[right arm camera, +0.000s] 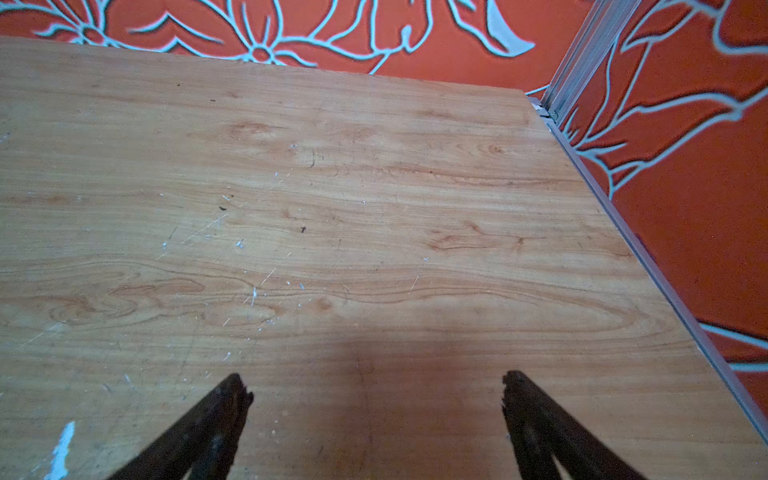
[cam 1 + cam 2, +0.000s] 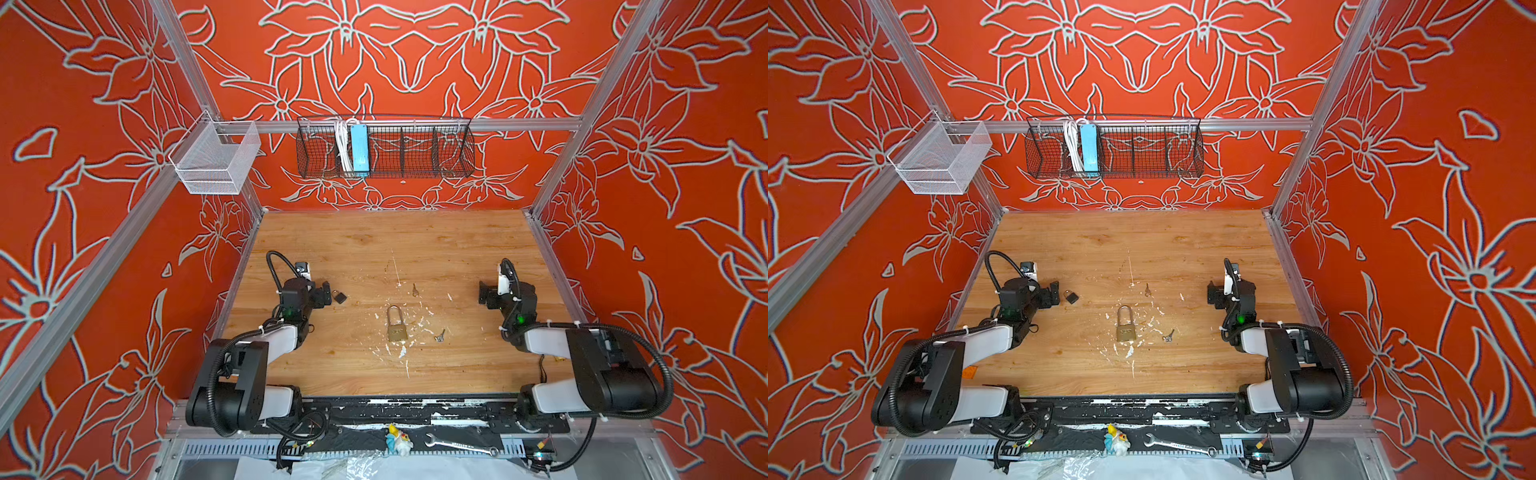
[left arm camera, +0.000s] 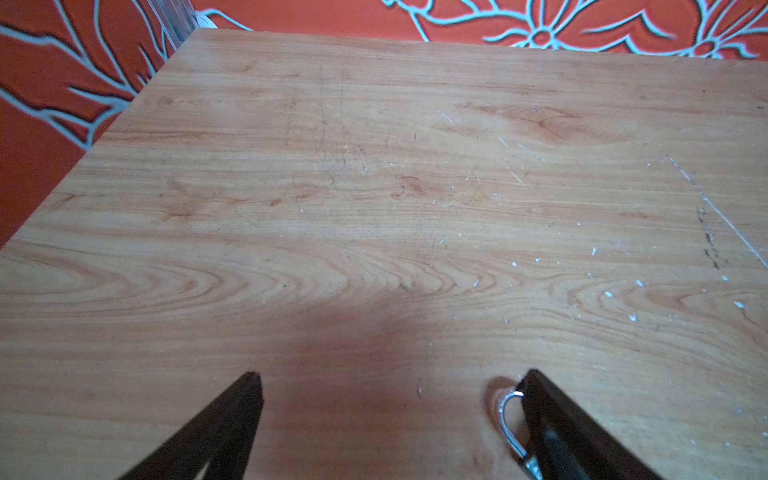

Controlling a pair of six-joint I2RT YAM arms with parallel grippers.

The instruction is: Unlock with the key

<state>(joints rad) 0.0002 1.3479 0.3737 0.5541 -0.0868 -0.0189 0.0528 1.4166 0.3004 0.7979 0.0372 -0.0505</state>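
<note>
Closest to me, a wrench [image 2: 461, 444] and a little toy [image 2: 398, 440] sit on the black rail [image 2: 415, 409]. Then there's the wooden table [image 2: 374, 241], scuffed with white flecks, with red flower wallpaper [image 2: 415, 50] all round. The brass padlock [image 2: 395, 328] lies flat mid-table, body toward me and shackle pointing at the back wall, so its long axis runs near-to-far. One key [image 2: 440, 336] lies slanted just right of it, not touching, and a second key [image 2: 414, 289] sits farther back. The left gripper [image 2: 325, 295] is spread wide and empty, with a small dark padlock [image 2: 339, 296] just beside it. The right gripper [image 2: 482, 294] gapes too, holding nothing. A wire basket [image 2: 415, 153] hangs at the back.
</note>
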